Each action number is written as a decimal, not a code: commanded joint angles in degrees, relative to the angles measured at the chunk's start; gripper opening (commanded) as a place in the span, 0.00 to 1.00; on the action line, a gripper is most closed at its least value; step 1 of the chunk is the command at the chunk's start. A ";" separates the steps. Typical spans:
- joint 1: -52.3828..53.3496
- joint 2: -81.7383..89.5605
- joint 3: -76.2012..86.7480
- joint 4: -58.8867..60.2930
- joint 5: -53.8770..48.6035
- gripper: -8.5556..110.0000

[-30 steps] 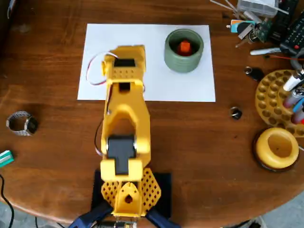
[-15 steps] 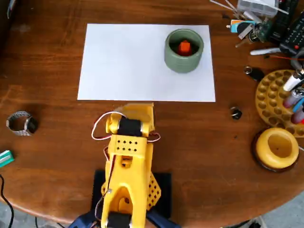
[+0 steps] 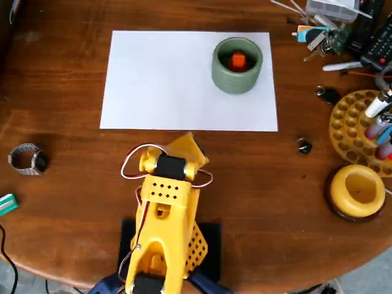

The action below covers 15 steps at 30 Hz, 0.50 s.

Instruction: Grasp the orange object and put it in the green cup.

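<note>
From above, the orange object (image 3: 237,60) is sitting inside the green cup (image 3: 237,65), down in its dark hollow, with only its top face showing. The cup is standing upright on the white sheet of paper (image 3: 165,82), close to the sheet's far right corner, and the sheet is lying toward the far edge of the round wooden table (image 3: 73,184).

The yellow arm (image 3: 164,226) is folding back on itself at the near edge, well apart from the cup and just short of the paper's near edge. Its gripper (image 3: 188,149) is tucking under the motor housing, so only a yellow wedge is poking out; I cannot tell whether the fingers are apart or together. Nothing is showing between them.

Along the right edge a yellow dish on a dark base (image 3: 357,191) is sitting, and behind it a yellow holed rack (image 3: 354,122) is being cut off by the frame. A clutter of small tools (image 3: 334,27) is crowding the far right corner, too jumbled to sort out. A metal watch (image 3: 27,159) is lying near the left edge.
</note>
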 commanded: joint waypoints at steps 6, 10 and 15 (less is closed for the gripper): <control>-6.68 -0.26 0.70 -7.56 -27.25 0.07; -8.44 -0.18 0.70 -7.29 -33.66 0.07; -9.32 -0.18 0.70 -6.77 -39.90 0.07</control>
